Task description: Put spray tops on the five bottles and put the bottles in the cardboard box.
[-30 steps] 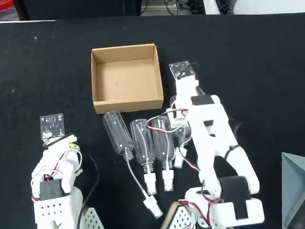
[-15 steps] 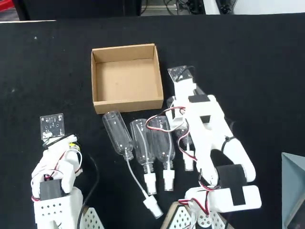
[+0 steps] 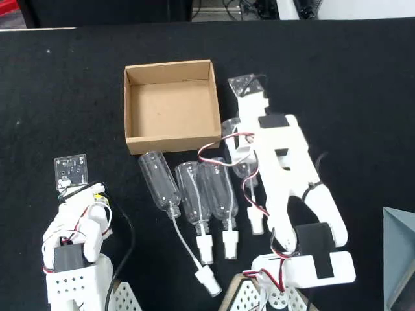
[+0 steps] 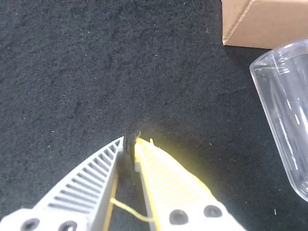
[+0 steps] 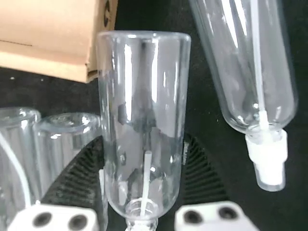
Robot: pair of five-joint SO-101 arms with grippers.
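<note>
Square cardboard box: rear centre of black surface. Three clear plastic bottles: side by side before it. Another bottle: between right arm's jaws, beside box's right front corner.

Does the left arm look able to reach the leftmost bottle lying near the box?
Probably yes: only bare table lies between the left gripper and that bottle, though its shut fingers would need opening first.

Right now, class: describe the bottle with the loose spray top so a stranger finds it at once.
Start at the cardboard box; a row of clear bottles lies just in front of it. Take the leftmost bottle: its spray top lies apart from its neck, joined only by a thin tube.
</note>
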